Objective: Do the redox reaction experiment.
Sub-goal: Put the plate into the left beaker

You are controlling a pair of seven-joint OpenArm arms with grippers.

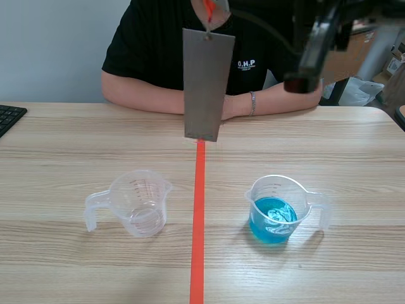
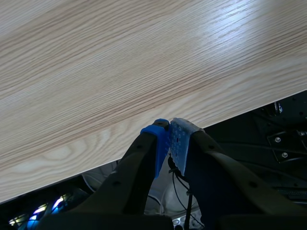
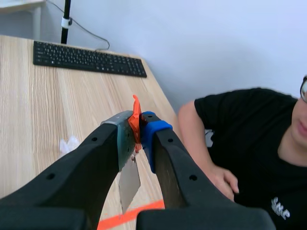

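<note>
Dangling above the middle of the table, the grey metal plate is hanging upright from a small orange tab at its top edge, and the right pincer is clenching that tab between its pads, with the plate itself hanging free below the fingers. The plate is looking thin, stiff and fairly light, so it is likely swinging or twisting easily on so small a hold; gripping the tab rather than the smooth metal face is probably the safer choice, and slow moves should be keeping it from swaying. The plate's lower edge is sitting over the far end of the orange-red tape line, well apart from both vessels. The cup of blue liquid is standing to the right of the line, its mouth open upward and looking narrow for the plate, and being light plastic it could be tipping if struck. The empty cup is standing to the left of the line. The left pincer is closed on nothing, hovering over the table's edge. A person is resting folded arms on the far side, and a keyboard is lying at the far left.
</note>
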